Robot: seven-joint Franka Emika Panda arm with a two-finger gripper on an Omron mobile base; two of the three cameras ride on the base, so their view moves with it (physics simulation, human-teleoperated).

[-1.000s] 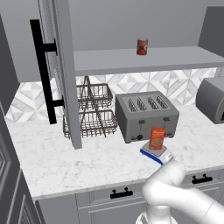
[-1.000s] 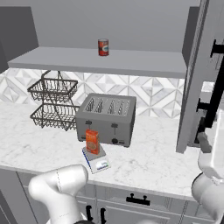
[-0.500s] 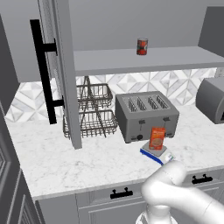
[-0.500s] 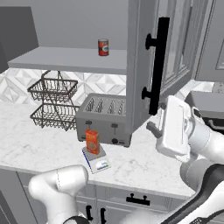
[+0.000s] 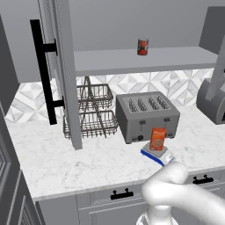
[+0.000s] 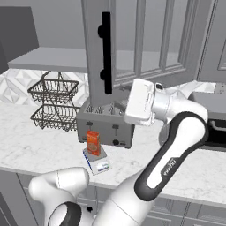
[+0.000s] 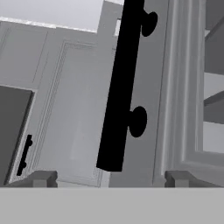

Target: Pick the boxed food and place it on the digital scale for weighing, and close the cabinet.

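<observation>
Boxed food (image 5: 157, 139) hides part of the digital scale (image 5: 156, 154); spread gripper (image 7: 111, 178) faces the cabinet (image 7: 166, 87).

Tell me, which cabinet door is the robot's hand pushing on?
The right cabinet door, the one swung partway across the shelf. The gripper, jaws open, sits against its lower edge near the black bar handle. The left door stands wide open, untouched.

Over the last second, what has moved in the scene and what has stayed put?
The right cabinet door has swung further closed across the shelf, pushed by the arm; in the right base view it now covers the red can. The pincer is open, with the door's black handle just ahead of it. The boxed food stays on the digital scale, and the left door is still open.
</observation>
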